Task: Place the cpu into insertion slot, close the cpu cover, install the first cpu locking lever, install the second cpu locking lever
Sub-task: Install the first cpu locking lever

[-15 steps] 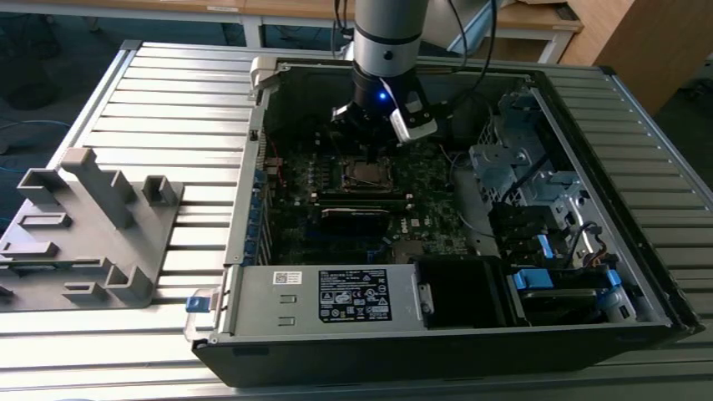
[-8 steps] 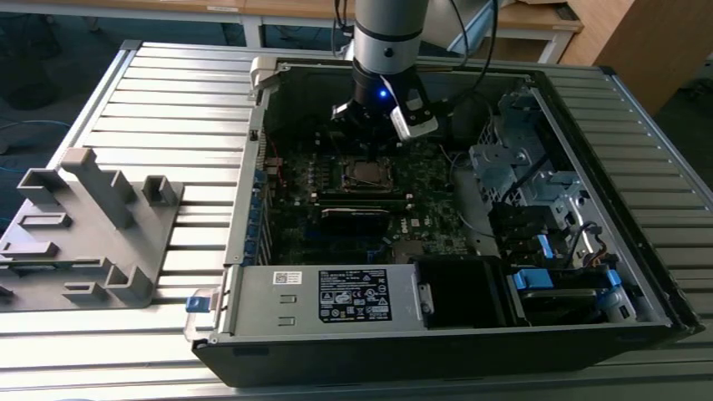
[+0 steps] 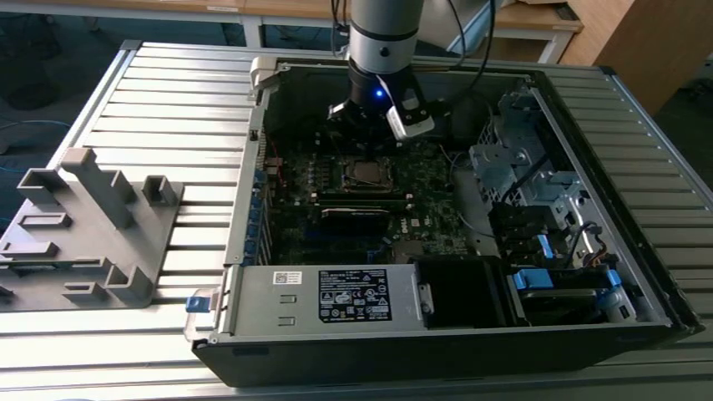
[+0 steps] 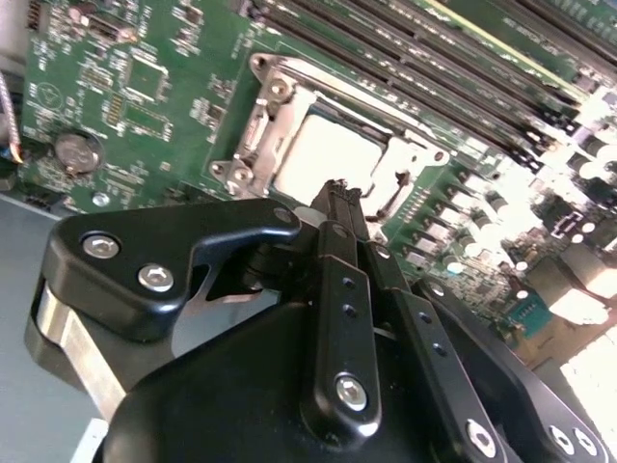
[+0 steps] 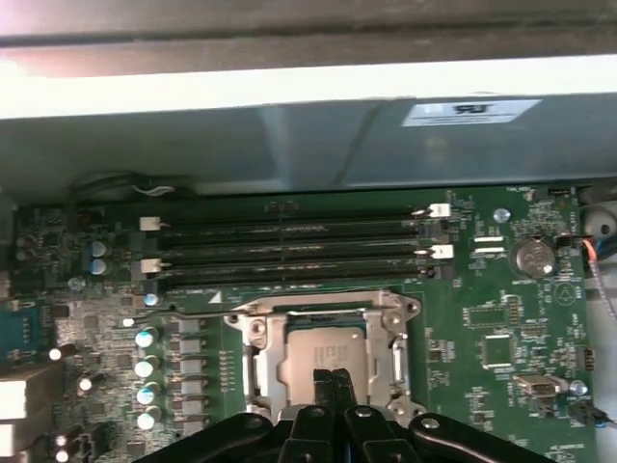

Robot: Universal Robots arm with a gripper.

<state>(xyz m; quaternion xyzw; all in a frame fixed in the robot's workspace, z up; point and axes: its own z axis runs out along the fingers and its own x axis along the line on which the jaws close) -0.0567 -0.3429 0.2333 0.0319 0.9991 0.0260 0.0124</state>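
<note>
The cpu (image 5: pixel 328 347) lies flat in the insertion slot (image 5: pixel 395 359) on the green motherboard, its pale metal top showing. The silvery cpu cover (image 5: pixel 262 359) lies down around it, and the chip shows through its window. In the second wrist view the cpu (image 4: pixel 323 149) sits just beyond my gripper (image 4: pixel 339 191), whose black fingers are pressed together with nothing between them. In the exterior view my gripper (image 3: pixel 373 144) hangs low inside the case, just behind the cpu (image 3: pixel 365 174). A thin lever rod (image 5: pixel 289 312) runs along the socket's side that faces the memory slots.
The open computer case (image 3: pixel 240 209) lies on a slatted metal table. Memory slots (image 5: pixel 289 251) run beside the socket. A power supply (image 3: pixel 323 296) fills the case's front, and drive bays (image 3: pixel 523 184) stand at the exterior view's right. A grey fixture (image 3: pixel 83 234) sits outside the case at the left.
</note>
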